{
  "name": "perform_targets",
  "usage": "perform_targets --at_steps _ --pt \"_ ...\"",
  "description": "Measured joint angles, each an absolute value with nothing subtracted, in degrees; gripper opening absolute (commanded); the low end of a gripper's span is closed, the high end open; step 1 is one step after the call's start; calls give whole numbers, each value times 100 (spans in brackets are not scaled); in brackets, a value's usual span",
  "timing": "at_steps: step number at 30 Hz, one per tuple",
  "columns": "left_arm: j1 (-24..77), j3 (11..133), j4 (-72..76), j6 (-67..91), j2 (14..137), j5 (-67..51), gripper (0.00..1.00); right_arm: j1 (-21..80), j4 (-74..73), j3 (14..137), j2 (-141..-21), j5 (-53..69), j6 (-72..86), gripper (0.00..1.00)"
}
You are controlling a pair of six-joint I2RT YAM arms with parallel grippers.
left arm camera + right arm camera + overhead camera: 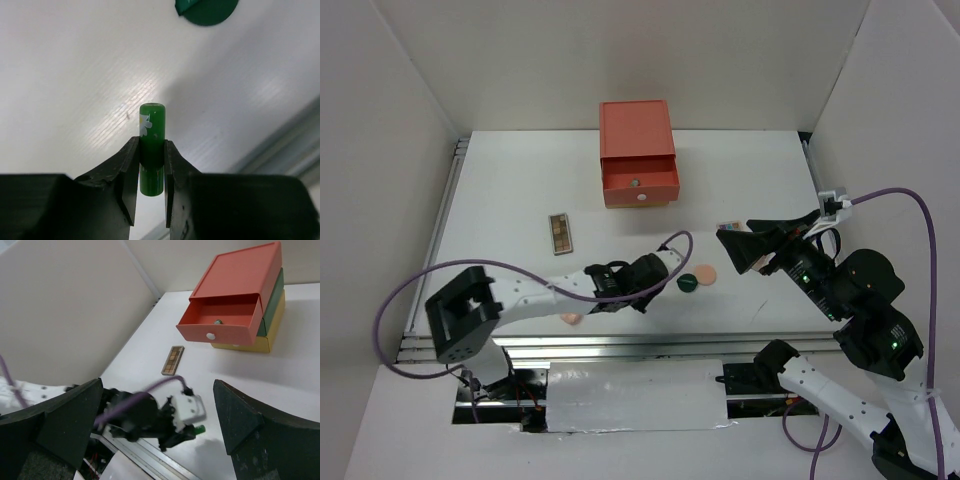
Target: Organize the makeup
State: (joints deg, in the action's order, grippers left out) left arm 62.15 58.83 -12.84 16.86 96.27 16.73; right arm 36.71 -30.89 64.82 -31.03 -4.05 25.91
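My left end effector (151,150) is pinching a dark green tube (151,120) around its middle, jaws pressed against both sides. The tube's flower-printed end sticks out past the fingertips. It sits low over the white surface (520,200), towards the near edge. I cannot tell if it touches. Just right of it lies the dark green round compact (687,283), with a peach puff (705,273) beside that. My right end effector (157,405) hangs spread wide, holding nothing. A brown palette (560,232) lies farther left, and the drawer box (637,150) stands at the far side with its red top drawer (220,320) pulled out.
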Motion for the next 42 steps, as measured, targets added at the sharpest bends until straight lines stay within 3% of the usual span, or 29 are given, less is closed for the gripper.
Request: perform_targets --at_steps 6,11,21,26,31,38,40,42 --pt "6270 6313 -1638 1420 7909 1756 14 3671 -3057 6479 -3103 -429 2591 99" --pt "6097 7310 -1747 832 7583 2370 14 3671 -2930 6399 -3103 -412 2589 99" --pt "4512 9476 -2047 -412 9467 2252 15 3671 -2812 6141 -3341 -233 2563 98" --pt "4018 10543 -2324 -766 10344 1931 23 3671 -2836 6005 -3363 -75 2530 98" --pt "3800 10726 -2486 -921 10558 1743 40 3671 -2847 5988 -3363 19 2464 98" --pt "3778 10578 -2495 -899 10541 1308 97 3671 -2801 5981 -3474 84 2460 98" --pt "3778 10481 -2491 -847 10477 1240 99 3671 -2646 5911 -3614 86 2471 94" --pt "3778 10447 -2488 -753 10392 1232 99 3671 -2429 5784 -3857 89 2519 80"
